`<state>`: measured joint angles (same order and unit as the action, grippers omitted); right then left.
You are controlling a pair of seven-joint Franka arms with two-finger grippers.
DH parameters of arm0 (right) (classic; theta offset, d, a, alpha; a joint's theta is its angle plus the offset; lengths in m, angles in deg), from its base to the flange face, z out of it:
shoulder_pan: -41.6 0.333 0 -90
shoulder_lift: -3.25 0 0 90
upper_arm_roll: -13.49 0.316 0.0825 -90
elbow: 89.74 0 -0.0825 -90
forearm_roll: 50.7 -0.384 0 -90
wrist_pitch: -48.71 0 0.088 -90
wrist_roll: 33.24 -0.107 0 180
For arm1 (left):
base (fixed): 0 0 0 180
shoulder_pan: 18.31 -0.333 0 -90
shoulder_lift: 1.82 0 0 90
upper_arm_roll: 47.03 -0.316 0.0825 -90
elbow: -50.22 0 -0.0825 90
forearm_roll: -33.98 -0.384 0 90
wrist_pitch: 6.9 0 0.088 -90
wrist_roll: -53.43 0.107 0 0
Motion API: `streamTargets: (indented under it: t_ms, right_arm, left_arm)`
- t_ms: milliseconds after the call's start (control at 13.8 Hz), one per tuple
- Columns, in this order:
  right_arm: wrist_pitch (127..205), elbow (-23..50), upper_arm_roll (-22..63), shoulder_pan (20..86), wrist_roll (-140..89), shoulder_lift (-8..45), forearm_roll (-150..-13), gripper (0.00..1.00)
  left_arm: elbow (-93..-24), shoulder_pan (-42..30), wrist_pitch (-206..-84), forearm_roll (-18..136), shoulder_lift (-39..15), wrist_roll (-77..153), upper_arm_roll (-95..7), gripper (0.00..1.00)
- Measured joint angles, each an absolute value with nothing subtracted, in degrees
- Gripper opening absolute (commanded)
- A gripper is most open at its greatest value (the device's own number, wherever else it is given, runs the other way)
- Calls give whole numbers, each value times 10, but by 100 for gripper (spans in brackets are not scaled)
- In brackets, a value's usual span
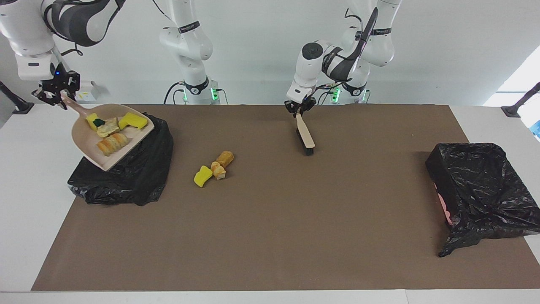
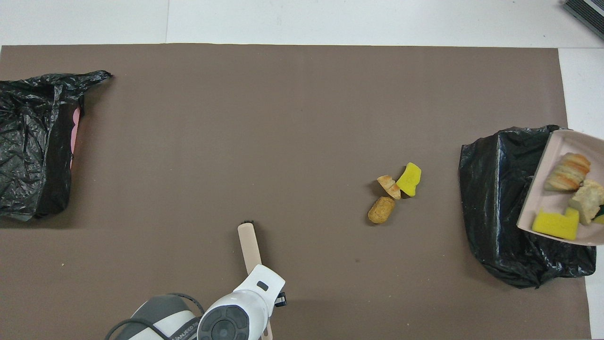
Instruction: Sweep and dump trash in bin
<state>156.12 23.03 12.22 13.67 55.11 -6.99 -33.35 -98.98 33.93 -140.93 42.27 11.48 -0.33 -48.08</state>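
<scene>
Seen from the facing camera first: the right gripper (image 1: 55,96) is raised over the bench edge at the right arm's end, jaws clamped on the handle of a beige dustpan (image 1: 110,137). The pan hangs tilted above a black-bagged bin (image 1: 139,177) and carries four pieces of trash — a yellow sponge chunk with a green side (image 1: 93,122), a pale pastry piece (image 1: 109,128), a plain yellow sponge chunk (image 1: 133,121) and a golden-brown bread roll (image 1: 112,143). Three more pieces lie on the brown mat (image 1: 270,236) between that bin and the middle of the bench: a yellow sponge bit (image 1: 203,175), a small bread slice (image 1: 218,170) touching it, and a brown bread lump (image 1: 225,158) just beside, nearer to the robots. The left gripper (image 1: 298,108) has its jaws closed on the handle of a beige brush (image 1: 305,137), whose dark bristle end is down at the mat. A second black-bagged bin (image 1: 481,190) sits at the left arm's end.

Now the overhead camera. Only the front of the dustpan (image 2: 549,189) shows at the frame's edge, over the bin (image 2: 490,208), with the bread roll (image 2: 567,171), the sponge chunk (image 2: 556,224) and the pastry piece (image 2: 587,198) in it; the right gripper is out of frame. On the mat lie the sponge bit (image 2: 409,179), the bread slice (image 2: 389,185) and the bread lump (image 2: 381,210). The left arm's wrist covers its gripper — the brush (image 2: 249,243) sticks out from under it, pointing away from the robots. The other bin (image 2: 33,141) is at the left arm's end.
</scene>
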Motion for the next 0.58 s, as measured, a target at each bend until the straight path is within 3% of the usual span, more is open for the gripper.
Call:
streamTargets:
  t_ms: [217,578]
  right_arm:
    - [1579,255,133,155,553,-67,-212,0]
    - [1591,277,140,221,550,-71,-116,0]
  left_arm:
    - [-977,327,-1410,422,110,4,-490,100]
    - [-844,174,-1325,422,74,157,-500,100]
